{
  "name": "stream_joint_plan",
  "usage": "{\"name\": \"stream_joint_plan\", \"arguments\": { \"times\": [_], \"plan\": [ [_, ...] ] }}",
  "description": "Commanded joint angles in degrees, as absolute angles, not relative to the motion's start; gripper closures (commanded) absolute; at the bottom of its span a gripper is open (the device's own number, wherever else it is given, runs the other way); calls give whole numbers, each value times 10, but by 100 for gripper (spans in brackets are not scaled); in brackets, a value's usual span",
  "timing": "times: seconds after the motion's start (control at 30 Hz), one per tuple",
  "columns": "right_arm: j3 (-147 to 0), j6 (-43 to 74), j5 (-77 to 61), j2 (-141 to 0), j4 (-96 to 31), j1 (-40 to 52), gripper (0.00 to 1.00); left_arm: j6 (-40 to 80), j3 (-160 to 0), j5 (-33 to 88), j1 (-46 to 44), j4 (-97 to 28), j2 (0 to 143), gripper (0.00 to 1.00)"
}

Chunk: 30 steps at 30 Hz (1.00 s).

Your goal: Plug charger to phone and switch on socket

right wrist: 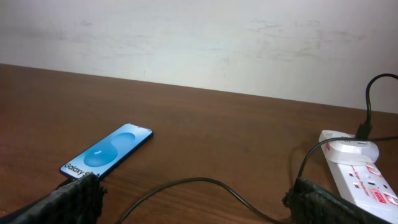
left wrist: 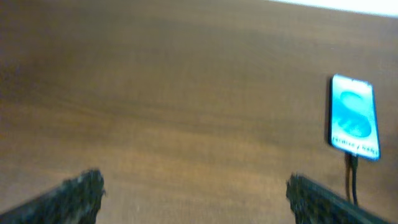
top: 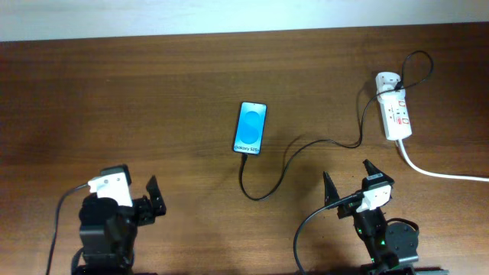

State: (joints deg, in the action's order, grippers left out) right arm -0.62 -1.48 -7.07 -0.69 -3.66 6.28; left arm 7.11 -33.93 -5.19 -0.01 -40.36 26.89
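Charger work is looking finished, so we are treating the switch as the step in hand. At the near left of the table (top: 153, 92) our left gripper (left wrist: 194, 186) is hanging wide open and empty, well apart from everything. The phone (top: 250, 127) is lying flat mid-table, screen glowing blue. The charger (right wrist: 199, 180) seems to be sitting in its near end, though we cannot be sure. The cable is looping toward us, then running right. Our right gripper (top: 348, 172) is waiting with its fingers spread, holding nothing. Far right, the socket (top: 397, 126) is carrying the white adapter (top: 386, 79). Next, we are judging, comes drawing our left gripper back toward us without snagging the cable.
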Motion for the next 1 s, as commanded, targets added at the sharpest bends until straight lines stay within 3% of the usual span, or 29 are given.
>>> {"name": "stream_joint_plan", "arguments": {
  "times": [0.0,0.2,0.37,0.57,0.63,0.97],
  "plan": [
    [-3,-11,-68,-2,-41,59,2,66,-251,-21,3,-288,228,1],
    [-3,-11,-68,-2,-41,59,2,66,-80,-12,3,-145,46,1],
    [-3,-11,-68,-2,-41,59,2,66,-4,5,3,-30,3,1],
    [-3,-11,-68,-2,-41,59,2,51,-5,-3,3,-48,3,1],
    [-3,-11,-68,-2,-41,59,2,-10,-5,0,3,-48,3,1],
    [-3,-11,-68,-2,-41,59,2,-11,-5,-2,3,-48,3,1]
  ]
}}
